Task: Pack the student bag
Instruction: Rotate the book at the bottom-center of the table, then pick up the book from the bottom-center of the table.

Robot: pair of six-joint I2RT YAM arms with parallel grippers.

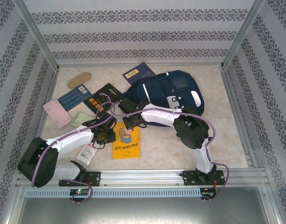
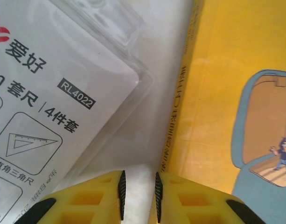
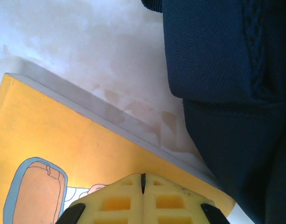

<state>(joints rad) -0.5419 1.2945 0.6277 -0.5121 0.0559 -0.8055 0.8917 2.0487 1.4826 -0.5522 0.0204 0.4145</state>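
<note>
1. Patterned wallpaper closes in three sides of a pale, mottled table (image 1: 236, 140). The backpack (image 1: 180, 91) lies toward 1 o'clock from the table's middle, and no open mouth can be made out from above.
2. The left gripper (image 2: 138, 189) hangs low over the bare strip between a ruler pack (image 2: 49, 93) and the spine of a yellow book (image 2: 236, 56). Its fingers stand a narrow slit apart, with nothing between them.
3. The right gripper (image 3: 143, 179) has its fingers pressed together and empty. It sits over the book's edge nearest the bag, at about 7 o'clock from the backpack.
4. Risk: the slit looks too narrow for the spine, so a descent may shove the book toward 3 o'clock or snag the pack's clear plastic rim.
5. Risk: both grippers crowd one book, so a swing by either arm could strike the other.
6. Risk: if the bag's mouth is closed, anything brought there would likely slide off the fabric.
7. From above, the layout is plain, with a pink case (image 1: 56, 113) and a black book (image 1: 103, 99) near 9 o'clock of the bag.
8. The left wrist view settles the finger gap and the pack's print. The right wrist view gives the book's grey page edge and the narrowing strip of table between book and bag.
</note>
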